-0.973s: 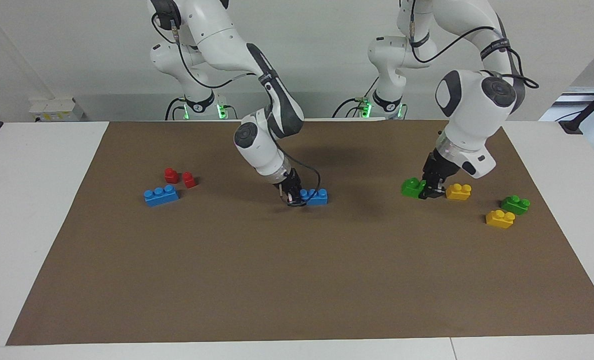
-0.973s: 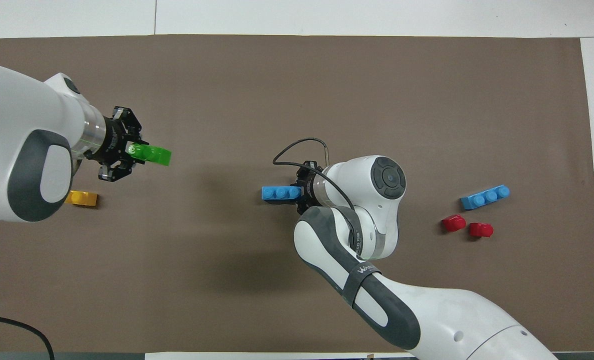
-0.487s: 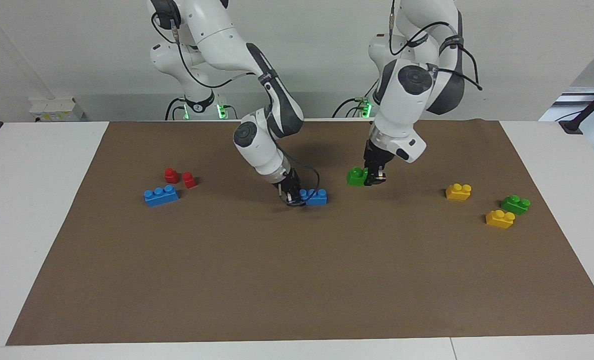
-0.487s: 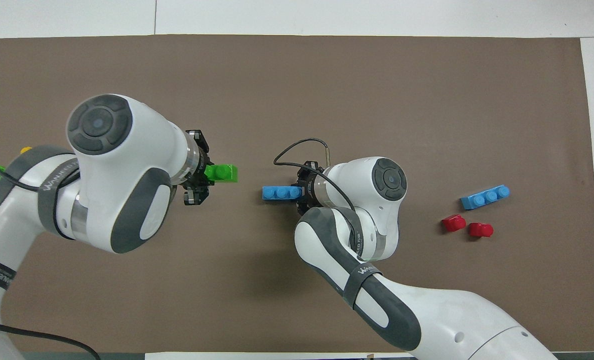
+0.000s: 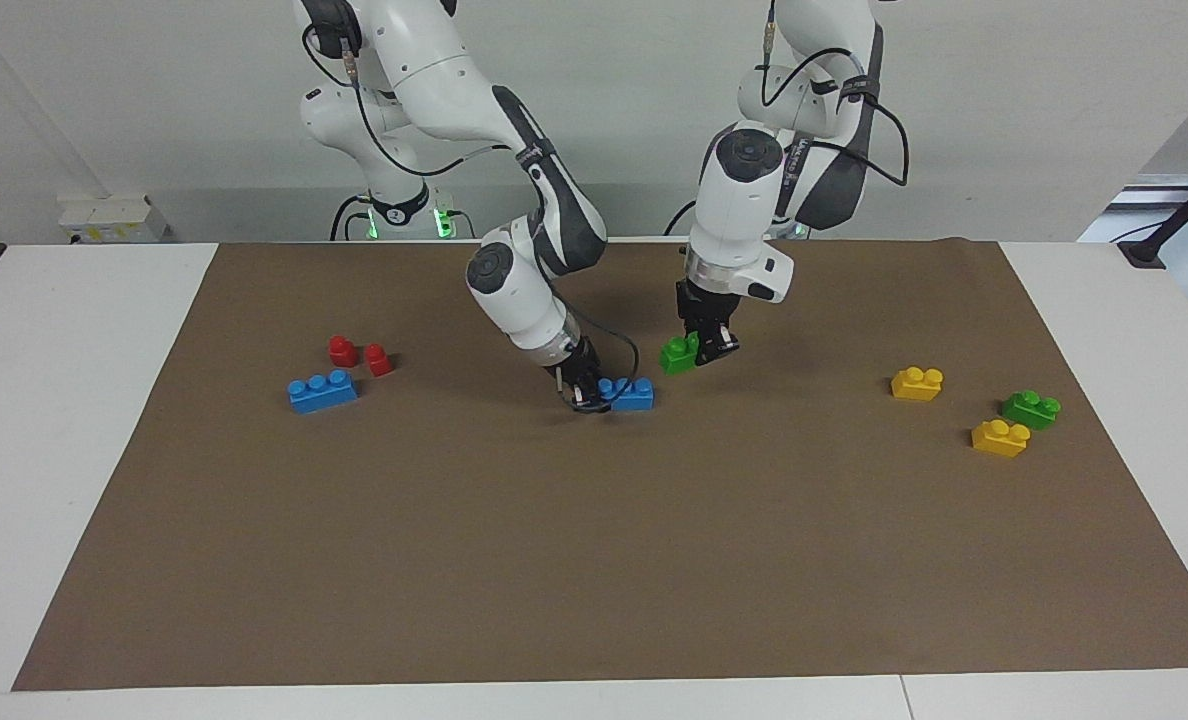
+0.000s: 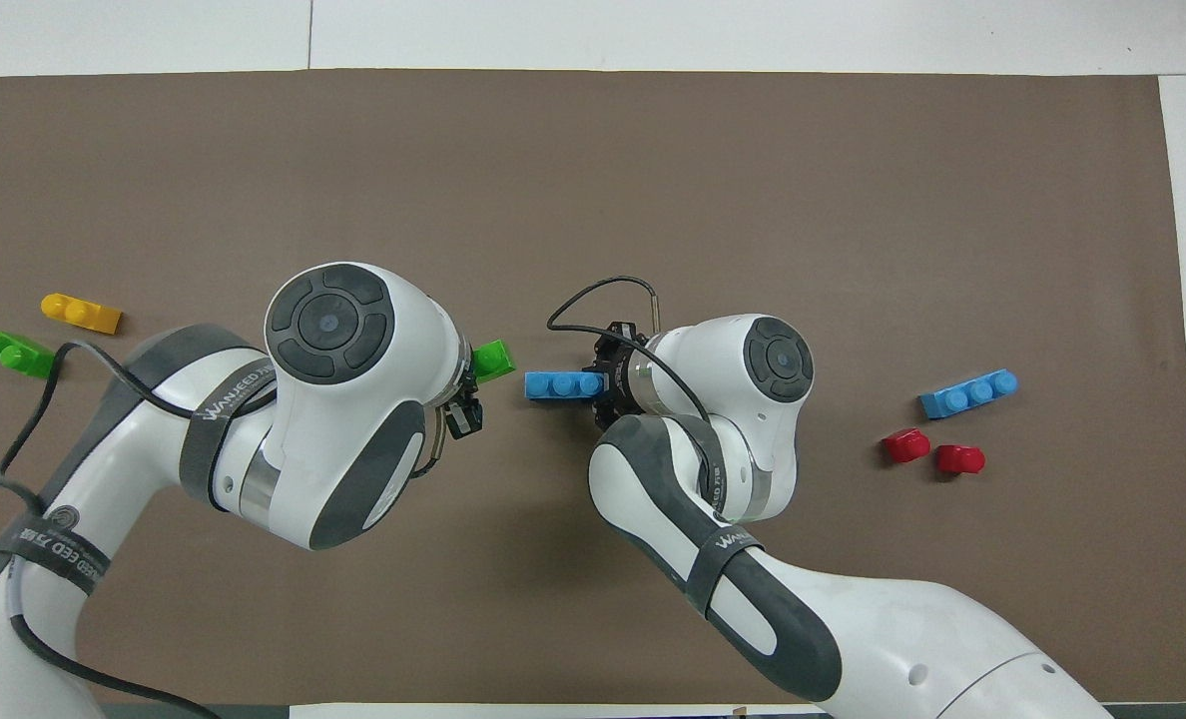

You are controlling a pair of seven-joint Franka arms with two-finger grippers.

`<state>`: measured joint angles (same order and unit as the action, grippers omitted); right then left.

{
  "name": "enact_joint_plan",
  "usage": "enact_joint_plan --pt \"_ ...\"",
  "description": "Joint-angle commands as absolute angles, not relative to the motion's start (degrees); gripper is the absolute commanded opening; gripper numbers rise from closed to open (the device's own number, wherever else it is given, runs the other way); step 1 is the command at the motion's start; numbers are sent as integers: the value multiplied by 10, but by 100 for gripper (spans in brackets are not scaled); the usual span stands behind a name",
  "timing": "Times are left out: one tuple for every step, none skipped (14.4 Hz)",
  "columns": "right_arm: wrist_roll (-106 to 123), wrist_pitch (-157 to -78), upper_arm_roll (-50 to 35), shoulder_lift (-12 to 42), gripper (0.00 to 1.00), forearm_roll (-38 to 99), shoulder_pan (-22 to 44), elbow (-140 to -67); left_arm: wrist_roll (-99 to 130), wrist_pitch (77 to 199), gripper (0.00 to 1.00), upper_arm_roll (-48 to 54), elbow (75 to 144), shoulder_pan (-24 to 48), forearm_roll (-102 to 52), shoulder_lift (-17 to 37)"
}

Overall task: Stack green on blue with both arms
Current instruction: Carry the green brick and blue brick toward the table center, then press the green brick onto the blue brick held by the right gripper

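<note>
- Mat (image 5: 594, 560) brown, covering the table.
- Right gripper (image 5: 582, 388) clamped on one end of the blue brick (image 5: 632, 394), which rests mid-mat.
- Left gripper (image 5: 706, 345) holds the green brick (image 5: 678, 355) in the air, just at the blue brick's 1 o'clock in the facing view.
- Second blue brick (image 5: 322, 390) lies toward the right arm's end.

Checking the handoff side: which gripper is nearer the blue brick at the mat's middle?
Right. The right gripper is shut on the blue brick at one end; the left gripper holds the green brick in the air just beside it.
</note>
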<state>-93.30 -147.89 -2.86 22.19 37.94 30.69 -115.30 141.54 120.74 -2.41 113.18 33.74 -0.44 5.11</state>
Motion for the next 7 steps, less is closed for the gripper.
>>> enact_joint_plan --pt "-925 -1501 -27 220 0 392 308 -1178 1478 1258 0 -33 1154 350 6 62" --pt "-925 -1501 -28 220 0 392 308 -1178 1479 1265 0 -32 1156 351 6 62" --pt "-925 -1501 -27 220 0 391 308 -1178 1478 1268 0 -31 1158 363 6 63" --pt "-925 -1501 -27 220 0 391 308 -1178 1474 1276 0 -32 1159 375 6 67" --pt "-925 -1501 -27 220 0 392 308 -1177 1470 1288 0 -32 1159 379 6 72" --pt "-925 -1501 -27 220 0 392 308 -1178 1463 1296 0 -32 1159 381 6 79" --pt "-925 -1502 -27 220 0 391 308 -1178 1445 1303 0 -32 1159 389 6 82"
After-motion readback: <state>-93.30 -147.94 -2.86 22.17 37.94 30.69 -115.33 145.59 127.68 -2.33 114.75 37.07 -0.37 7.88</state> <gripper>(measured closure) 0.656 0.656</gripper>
